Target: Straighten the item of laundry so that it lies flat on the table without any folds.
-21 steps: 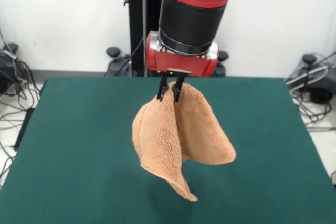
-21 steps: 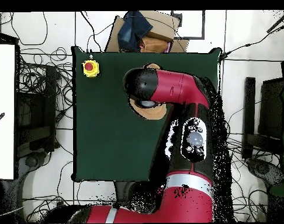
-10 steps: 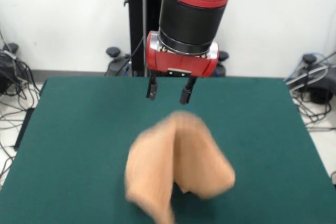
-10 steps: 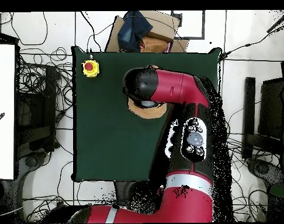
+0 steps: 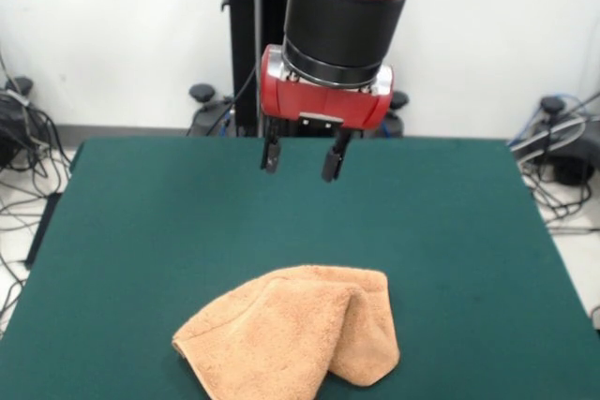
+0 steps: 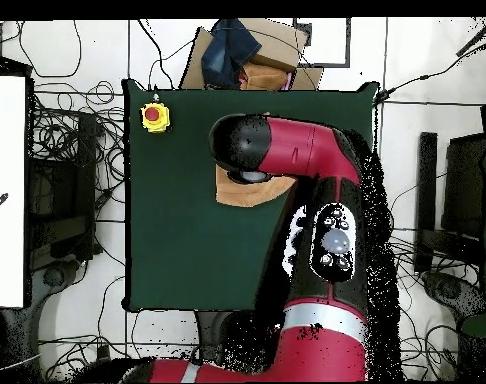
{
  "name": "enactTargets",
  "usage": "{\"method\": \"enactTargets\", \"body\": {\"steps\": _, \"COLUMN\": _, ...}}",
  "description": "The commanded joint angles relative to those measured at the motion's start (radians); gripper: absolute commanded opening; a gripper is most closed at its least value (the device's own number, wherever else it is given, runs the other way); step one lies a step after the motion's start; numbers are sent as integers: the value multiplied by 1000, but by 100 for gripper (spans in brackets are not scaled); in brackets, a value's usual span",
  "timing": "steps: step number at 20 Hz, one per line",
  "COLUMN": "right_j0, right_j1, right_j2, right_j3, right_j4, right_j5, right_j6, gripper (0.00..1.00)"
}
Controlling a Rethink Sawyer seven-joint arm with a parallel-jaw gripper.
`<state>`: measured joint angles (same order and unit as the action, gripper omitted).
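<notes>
The table [image 5: 131, 231] is covered by a plain dark green top and fills most of the front view; in the overhead view its green surface [image 6: 177, 240] is partly hidden by the arm. The red and black arm [image 5: 342, 25] is seen coming down over the far middle of the table, and from above it [image 6: 297, 150] is laid across the right part of the green surface. The towel [image 5: 295, 334] is found on the near part of the table, a little left of centre in the front view. It is not spread flat: it is heaped in a rounded mound, with one layer folded over another and a hemmed edge showing along its left side. From above only a peach patch of the towel [image 6: 237, 192] is seen, the rest being covered by the arm's end. The gripper [image 5: 302, 156] is held well above the table, clear of the towel, with its two dark fingers [image 5: 271, 154] spread apart and nothing between them. A yellow box with a red button [image 6: 155, 116] is set at one corner of the table in the overhead view.
</notes>
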<state>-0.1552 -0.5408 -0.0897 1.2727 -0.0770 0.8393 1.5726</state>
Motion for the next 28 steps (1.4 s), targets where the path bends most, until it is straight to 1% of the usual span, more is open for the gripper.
{"method": "enactTargets", "body": {"steps": 1, "right_j0": -10, "right_j1": 23, "right_j2": 117, "right_j3": 65, "right_j4": 13, "right_j5": 68, "right_j6": 17, "gripper": 100}}
{"method": "enactTargets", "body": {"steps": 6, "right_j0": -16, "right_j1": 37, "right_j2": 122, "right_j3": 83, "right_j4": 18, "right_j5": 14, "right_j6": 37, "gripper": 100}}
{"method": "enactTargets", "body": {"steps": 11, "right_j0": -19, "right_j1": 61, "right_j2": 121, "right_j3": 109, "right_j4": 21, "right_j5": -91, "right_j6": 86, "gripper": 100}}
{"method": "enactTargets", "body": {"steps": 16, "right_j0": -31, "right_j1": 85, "right_j2": 137, "right_j3": 131, "right_j4": 3, "right_j5": -177, "right_j6": 69, "gripper": 100}}
{"method": "enactTargets", "body": {"steps": 19, "right_j0": -28, "right_j1": 98, "right_j2": 143, "right_j3": 109, "right_j4": -19, "right_j5": -183, "right_j6": 41, "gripper": 100}}
{"method": "enactTargets", "body": {"steps": 20, "right_j0": -29, "right_j1": 89, "right_j2": 145, "right_j3": 125, "right_j4": -25, "right_j5": -194, "right_j6": 35, "gripper": 100}}
{"method": "enactTargets", "body": {"steps": 22, "right_j0": -21, "right_j1": 106, "right_j2": 136, "right_j3": 101, "right_j4": -15, "right_j5": -177, "right_j6": 64, "gripper": 100}}
{"method": "enactTargets", "body": {"steps": 24, "right_j0": -13, "right_j1": 126, "right_j2": 124, "right_j3": 79, "right_j4": 15, "right_j5": -153, "right_j6": 120, "gripper": 100}}
{"method": "enactTargets", "body": {"steps": 26, "right_j0": -10, "right_j1": 148, "right_j2": 121, "right_j3": 66, "right_j4": 30, "right_j5": -160, "right_j6": 149, "gripper": 100}}
{"method": "enactTargets", "body": {"steps": 28, "right_j0": -8, "right_j1": 172, "right_j2": 120, "right_j3": 55, "right_j4": 24, "right_j5": -193, "right_j6": 153, "gripper": 100}}
